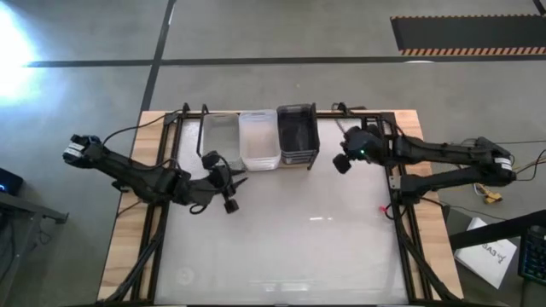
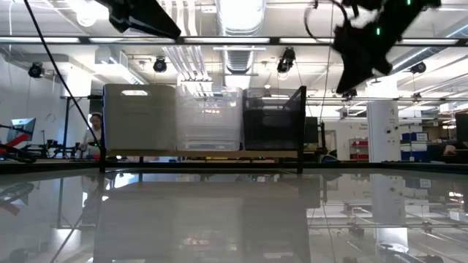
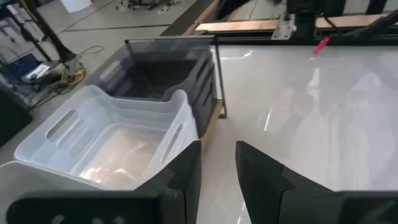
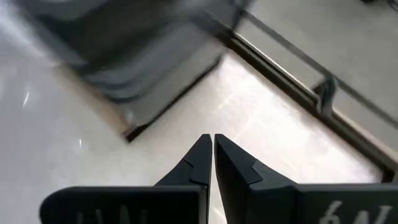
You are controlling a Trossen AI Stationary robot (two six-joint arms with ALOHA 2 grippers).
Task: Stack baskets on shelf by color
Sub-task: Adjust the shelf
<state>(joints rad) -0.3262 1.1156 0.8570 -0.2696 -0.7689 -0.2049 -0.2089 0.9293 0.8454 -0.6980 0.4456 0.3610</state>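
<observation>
Baskets [image 1: 259, 138] are seen in 3 stacks on the shelf [image 2: 201, 154]: light grey, clear, dark. Thin, light, slippery plastic is judged; rims suit gripping. Left gripper [image 3: 217, 168] is parted and empty, right gripper [image 4: 213, 158] clenched on nothing.

Bright overhead ceiling lights, glare on the glossy tabletop [image 2: 234, 219], blurred right-wrist background.

The shelf [image 1: 260, 164] is filled side to side by three stacks of baskets [image 1: 259, 139], leaving no gap between them. Ahead of the left gripper [image 3: 217, 162], bare table [image 1: 290, 247] lies open beside the dark stack. Beyond the right gripper [image 4: 213, 144], the shelf's wire frame [image 4: 280, 46] bars the way.
</observation>
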